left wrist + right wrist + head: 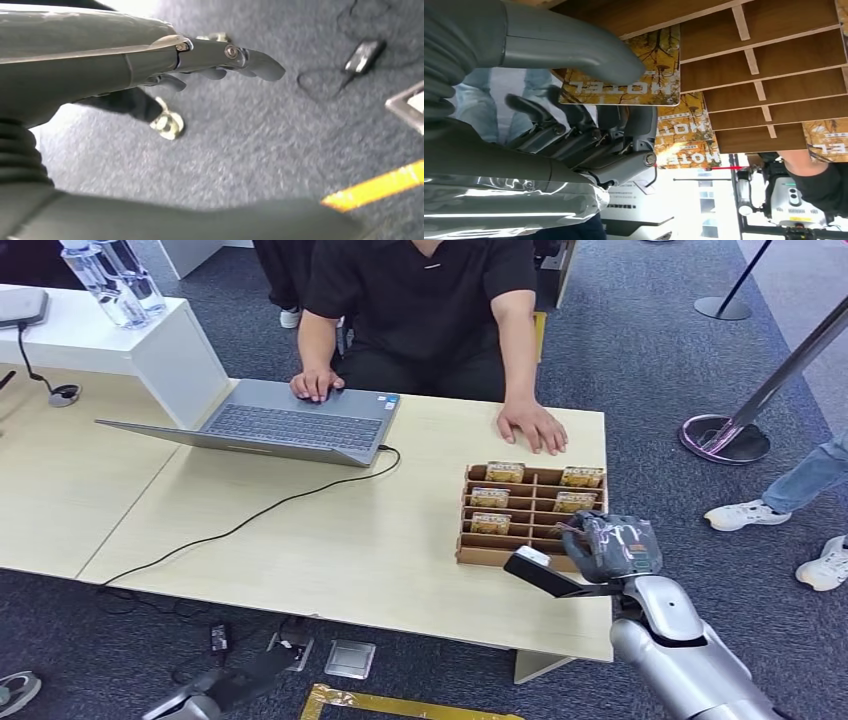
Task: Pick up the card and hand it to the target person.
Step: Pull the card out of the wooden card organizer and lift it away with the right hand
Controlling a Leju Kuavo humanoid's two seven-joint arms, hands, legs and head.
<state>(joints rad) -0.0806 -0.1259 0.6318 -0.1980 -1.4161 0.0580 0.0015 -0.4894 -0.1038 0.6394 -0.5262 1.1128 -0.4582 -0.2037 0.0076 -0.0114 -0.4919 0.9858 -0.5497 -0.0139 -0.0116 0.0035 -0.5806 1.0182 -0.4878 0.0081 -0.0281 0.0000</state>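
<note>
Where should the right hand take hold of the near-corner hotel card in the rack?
Pinch the hotel card by its exposed top edge, coming from above. It stands upright in its slot in the wooden rack, so only that edge is free. In the right wrist view the right hand has its thumb on one face and fingers behind.

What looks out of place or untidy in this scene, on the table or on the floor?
On the table, nothing stands out: the cards sit upright in the wooden card rack. On the carpet below, a power adapter with loose cable lies beside an open floor socket, which looks untidy.
</note>
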